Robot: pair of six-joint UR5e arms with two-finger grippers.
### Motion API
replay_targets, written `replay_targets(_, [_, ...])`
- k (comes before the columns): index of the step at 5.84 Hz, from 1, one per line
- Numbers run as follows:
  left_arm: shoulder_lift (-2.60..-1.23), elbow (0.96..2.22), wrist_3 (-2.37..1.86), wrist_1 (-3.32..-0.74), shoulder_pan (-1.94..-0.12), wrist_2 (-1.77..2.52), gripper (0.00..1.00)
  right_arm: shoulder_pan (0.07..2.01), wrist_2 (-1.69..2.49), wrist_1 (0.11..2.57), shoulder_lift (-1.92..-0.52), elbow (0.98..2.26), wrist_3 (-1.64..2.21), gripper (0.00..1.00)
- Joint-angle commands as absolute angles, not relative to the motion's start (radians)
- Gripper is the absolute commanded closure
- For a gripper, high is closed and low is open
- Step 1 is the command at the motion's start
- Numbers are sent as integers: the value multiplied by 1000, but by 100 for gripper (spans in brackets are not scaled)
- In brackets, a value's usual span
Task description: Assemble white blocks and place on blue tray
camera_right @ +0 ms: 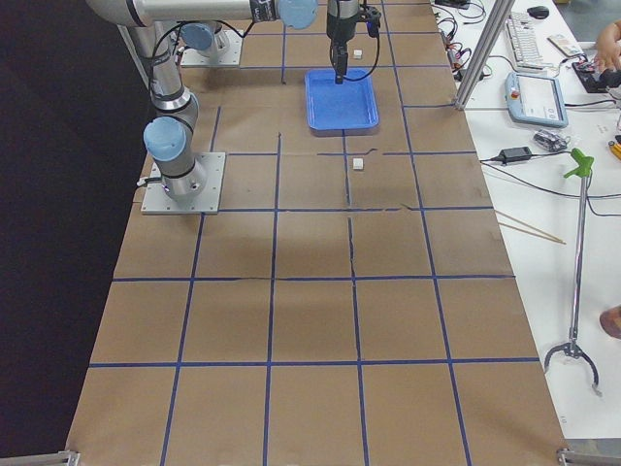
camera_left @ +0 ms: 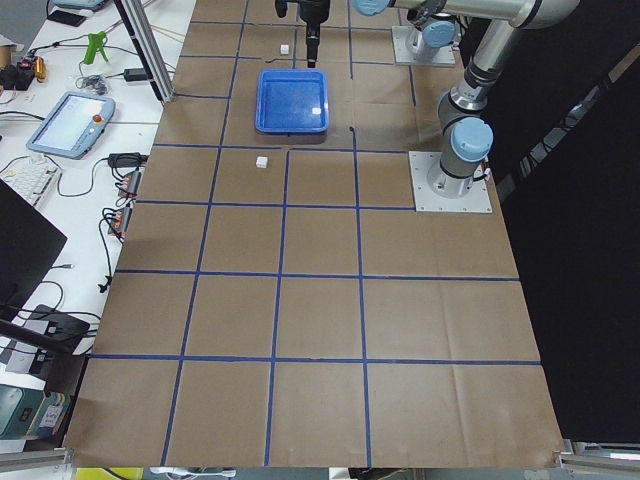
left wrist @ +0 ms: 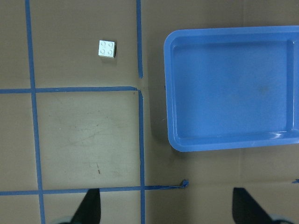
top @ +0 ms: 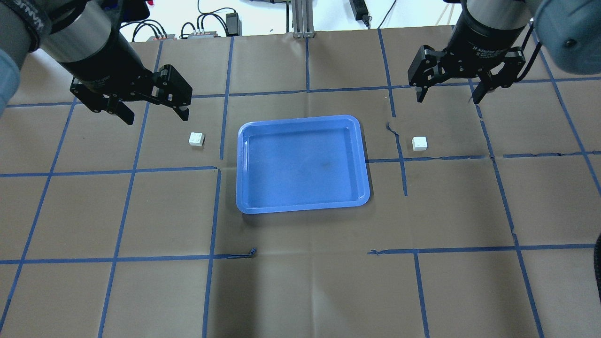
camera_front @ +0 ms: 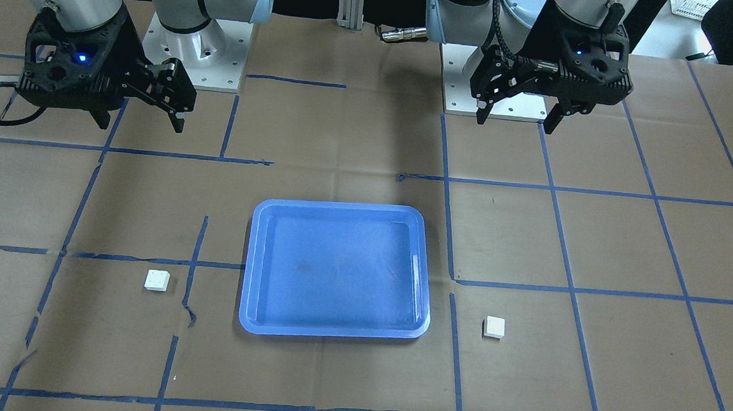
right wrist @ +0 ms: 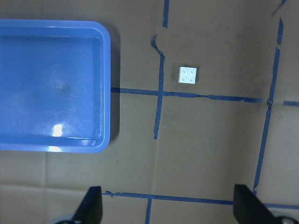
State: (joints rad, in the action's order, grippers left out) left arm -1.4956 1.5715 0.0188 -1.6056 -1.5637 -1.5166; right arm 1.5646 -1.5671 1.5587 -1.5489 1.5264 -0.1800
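The blue tray (top: 302,206) lies mid-table, with nothing in it. One white block (top: 196,139) sits on the paper to its left, the other white block (top: 419,143) to its right. My left gripper (top: 155,117) hovers open and empty behind the left block. My right gripper (top: 447,99) hovers open and empty behind and right of the right block. In the front view the left gripper (camera_front: 516,124) and left block (camera_front: 493,327) are at the right, the right gripper (camera_front: 140,125) and right block (camera_front: 157,280) at the left. The wrist views show the left block (left wrist: 107,48) and the right block (right wrist: 188,75).
Brown paper with a blue tape grid covers the table (top: 300,281). Both arm bases (camera_front: 197,45) stand on the robot's side. Cables, a pendant (camera_left: 70,122) and tools lie beyond the table's far edge.
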Motion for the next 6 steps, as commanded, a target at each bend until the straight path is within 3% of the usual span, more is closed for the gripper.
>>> replay_targets(1, [-1496, 1583, 21, -1605, -1559, -1517, 1, 1563, -1572, 1566, -1542, 1528, -555, 0])
replay_targets(4, [-1534, 1598, 57, -1615, -1552, -1519, 1, 1504, -1568, 1641, -1477, 1523, -1167, 0])
replay_targets(6, [-1645, 1577, 157, -1600, -1551, -1517, 1, 1422, -1556, 1643, -1421, 1511, -1586, 0])
